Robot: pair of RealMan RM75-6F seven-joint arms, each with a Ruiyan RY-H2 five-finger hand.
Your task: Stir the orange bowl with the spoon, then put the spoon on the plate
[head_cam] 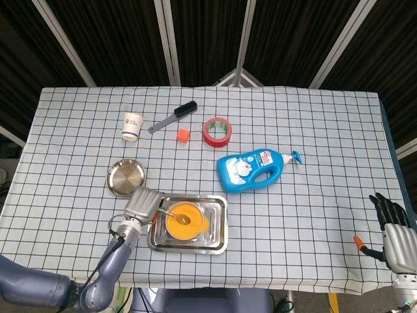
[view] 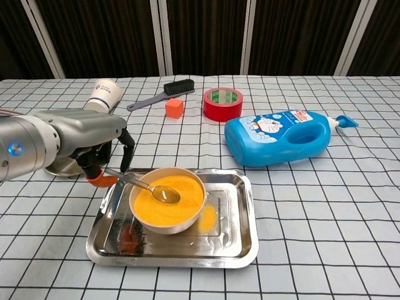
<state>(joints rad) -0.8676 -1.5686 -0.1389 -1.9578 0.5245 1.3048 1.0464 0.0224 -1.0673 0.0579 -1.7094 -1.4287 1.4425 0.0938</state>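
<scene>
White tablecloth with black grid [view: 325, 206]; round orange bowl [view: 167, 199] in shiny silver steel tray [view: 240, 234]; glossy red tape roll [view: 223, 104]; blue detergent bottle [view: 278, 137]; small orange cube [view: 174, 107], possibly foam.

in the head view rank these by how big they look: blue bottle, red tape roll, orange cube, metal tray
1. metal tray
2. blue bottle
3. red tape roll
4. orange cube

The tray lies somewhat nearer the camera than the others, but its lead over the bottle looks clear enough to rank.
</scene>
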